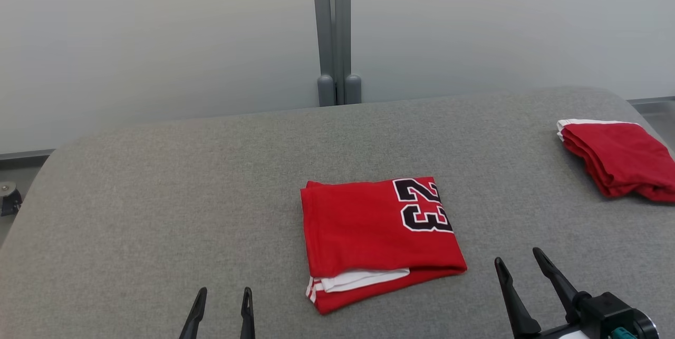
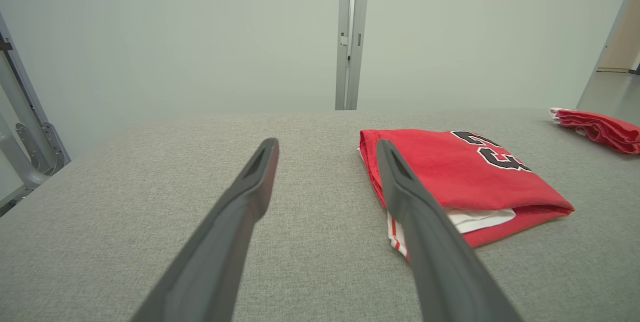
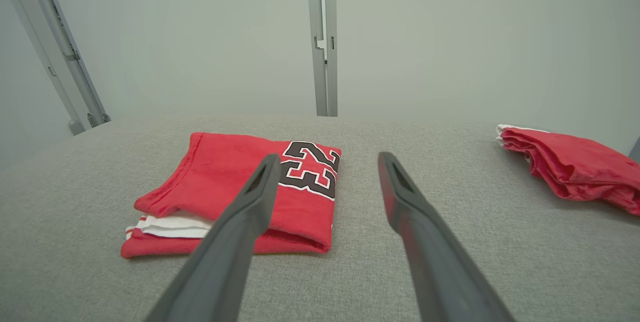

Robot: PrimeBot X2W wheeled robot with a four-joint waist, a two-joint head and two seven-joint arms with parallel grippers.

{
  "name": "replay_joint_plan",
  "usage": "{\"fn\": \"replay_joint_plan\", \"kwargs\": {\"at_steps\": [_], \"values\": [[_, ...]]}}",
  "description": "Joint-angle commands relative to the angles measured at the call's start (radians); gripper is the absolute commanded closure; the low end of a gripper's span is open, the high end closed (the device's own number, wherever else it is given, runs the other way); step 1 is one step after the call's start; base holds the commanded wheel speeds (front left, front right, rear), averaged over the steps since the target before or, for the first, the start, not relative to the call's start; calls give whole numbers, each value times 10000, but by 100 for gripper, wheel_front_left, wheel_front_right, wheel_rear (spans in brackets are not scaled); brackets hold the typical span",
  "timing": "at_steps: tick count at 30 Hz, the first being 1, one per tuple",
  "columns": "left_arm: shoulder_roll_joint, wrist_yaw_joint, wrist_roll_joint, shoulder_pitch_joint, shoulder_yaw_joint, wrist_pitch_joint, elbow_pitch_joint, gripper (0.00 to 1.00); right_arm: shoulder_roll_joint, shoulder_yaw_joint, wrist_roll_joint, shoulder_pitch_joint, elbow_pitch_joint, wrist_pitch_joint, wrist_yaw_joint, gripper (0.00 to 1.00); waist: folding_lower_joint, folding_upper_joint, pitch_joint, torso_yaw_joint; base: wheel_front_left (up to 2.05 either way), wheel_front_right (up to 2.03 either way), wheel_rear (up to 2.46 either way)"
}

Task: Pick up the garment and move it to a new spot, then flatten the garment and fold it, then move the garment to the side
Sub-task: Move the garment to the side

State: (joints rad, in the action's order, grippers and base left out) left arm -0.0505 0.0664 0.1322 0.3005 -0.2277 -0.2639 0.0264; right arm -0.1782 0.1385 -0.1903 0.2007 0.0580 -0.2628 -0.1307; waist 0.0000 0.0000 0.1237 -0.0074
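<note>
At the lower left of the head view the left fingers [image 1: 194, 312] stand spread wide over the bare grey desk [image 1: 158, 196], with nothing between them and touching no cloth. Just to their right, near the middle of the desk, lies the garment [image 1: 369, 233]: red, folded into a flat, roughly square packet, a black "23" edged in white on its top layer and a white layer with red-striped trim peeking out at the near edge. Behind it, at the back of the desk, rises a grey post [image 1: 333, 33]. Right of the garment and apart from it, the right fingers [image 1: 511, 294] are likewise wide and hold nothing. At the desk's far right edge sits a second red bundle [image 1: 617, 157], loosely folded, with white trim.
</note>
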Motion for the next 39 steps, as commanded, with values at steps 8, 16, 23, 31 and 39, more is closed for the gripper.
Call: {"fn": "replay_joint_plan", "kwargs": {"at_steps": [8,16,23,31,39], "values": [[-4,-15,13,23,45,-1,-136,0,-58,-19,-49,70,89,-24,0,0,0,0,273,-4,0,0,0],[-5,-213,-116,115,140,-1,-237,0,-100,-29,-342,86,441,-24,0,0,0,0,441,205,0,0,0],[-5,-301,-179,-165,18,-1,-223,0,-654,1055,-1806,-1096,2350,-24,0,0,0,0,110,514,0,0,0],[-8,-314,-99,-498,-240,-1,-276,0,-1713,3020,-4170,-3662,4811,1376,0,0,0,0,-398,1217,0,0,0],[-8,-444,65,-942,-574,-1,-232,0,-2277,3766,-6442,-5470,6045,3085,0,0,0,0,-1126,2023,0,0,0]]}}
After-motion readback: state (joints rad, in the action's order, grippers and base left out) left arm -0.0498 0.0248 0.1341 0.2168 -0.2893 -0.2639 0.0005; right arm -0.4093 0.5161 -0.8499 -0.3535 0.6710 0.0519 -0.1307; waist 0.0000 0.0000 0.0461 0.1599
